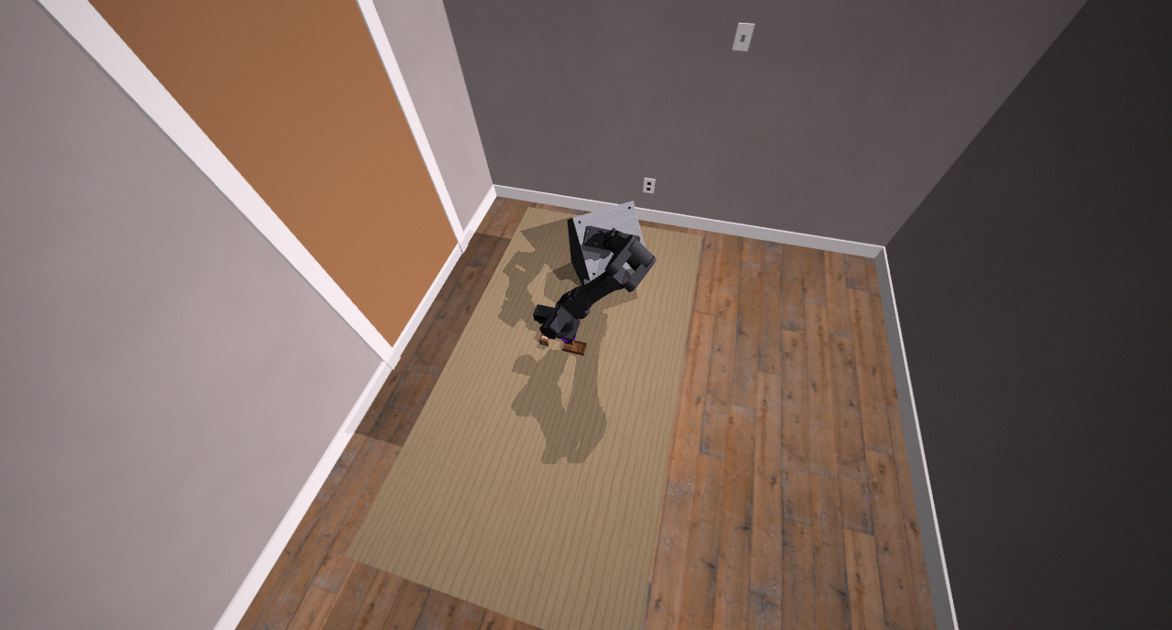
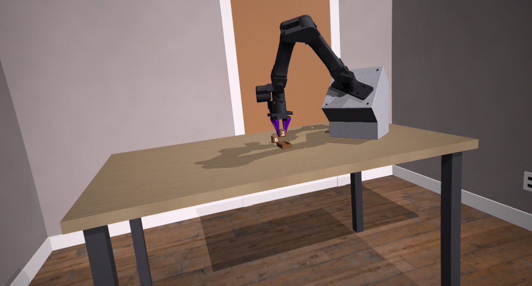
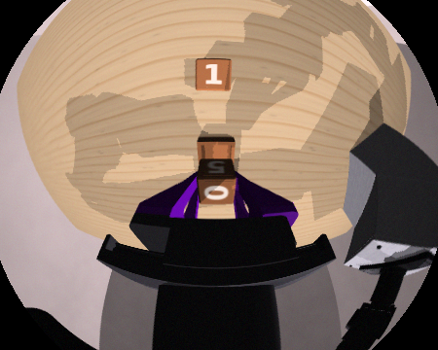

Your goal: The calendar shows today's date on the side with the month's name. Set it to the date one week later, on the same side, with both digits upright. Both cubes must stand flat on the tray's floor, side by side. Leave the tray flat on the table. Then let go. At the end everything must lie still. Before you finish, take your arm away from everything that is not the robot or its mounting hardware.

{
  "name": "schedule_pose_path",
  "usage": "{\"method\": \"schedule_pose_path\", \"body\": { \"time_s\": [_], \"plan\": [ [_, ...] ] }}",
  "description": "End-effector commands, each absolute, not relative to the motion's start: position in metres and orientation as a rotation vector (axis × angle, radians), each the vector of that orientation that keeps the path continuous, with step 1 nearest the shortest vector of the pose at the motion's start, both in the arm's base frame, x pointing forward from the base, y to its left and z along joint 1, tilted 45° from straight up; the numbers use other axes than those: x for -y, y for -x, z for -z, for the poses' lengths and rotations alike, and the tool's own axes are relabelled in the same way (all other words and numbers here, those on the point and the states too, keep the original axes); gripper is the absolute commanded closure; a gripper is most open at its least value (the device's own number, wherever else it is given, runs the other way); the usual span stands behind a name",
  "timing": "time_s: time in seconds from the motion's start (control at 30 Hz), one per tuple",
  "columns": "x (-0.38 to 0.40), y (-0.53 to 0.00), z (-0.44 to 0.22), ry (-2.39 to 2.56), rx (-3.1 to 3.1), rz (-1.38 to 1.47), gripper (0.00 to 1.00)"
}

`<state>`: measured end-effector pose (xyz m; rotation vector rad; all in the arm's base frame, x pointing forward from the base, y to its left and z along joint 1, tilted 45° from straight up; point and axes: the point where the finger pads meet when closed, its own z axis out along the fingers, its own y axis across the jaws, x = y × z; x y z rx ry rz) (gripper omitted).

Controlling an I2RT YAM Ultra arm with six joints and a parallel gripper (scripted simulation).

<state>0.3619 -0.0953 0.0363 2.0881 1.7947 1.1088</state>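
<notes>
The gripper [image 2: 282, 132] [image 3: 216, 183], with purple fingers, is shut on a brown cube and holds it off the table. The held cube [image 3: 216, 192] has a 0 on top and an inverted 5 on the side seen above it in the wrist view; an upright 2 faces the exterior view. The small brown tray [image 1: 580, 347] [image 2: 285, 146] [image 3: 216, 150] is on the table, partly hidden behind the held cube in the wrist view. The other cube [image 1: 543, 341] [image 2: 275, 139] [image 3: 213, 74] lies apart from the tray, with 1 on top and an upright 6 facing the exterior camera. No month name is legible.
The grey robot base block [image 1: 636, 216] [image 2: 353, 129] [image 3: 360, 187] stands on the table [image 1: 507, 527] [image 2: 149, 180] [image 3: 146, 44] to the right of the tray in the exterior view. The arm's shadows fall around the tray and the loose cube.
</notes>
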Motion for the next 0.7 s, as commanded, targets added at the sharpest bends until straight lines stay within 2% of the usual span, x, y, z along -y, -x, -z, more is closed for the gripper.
{"method": "schedule_pose_path", "body": {
  "time_s": [0.0,0.67],
  "plan": [
    [0.1004,-0.362,-0.0381,-2.086,-1.782,-1.096,0.73],
    [0.0993,-0.3642,-0.0356,-2.086,-1.782,-1.096,0.73]
  ]
}}
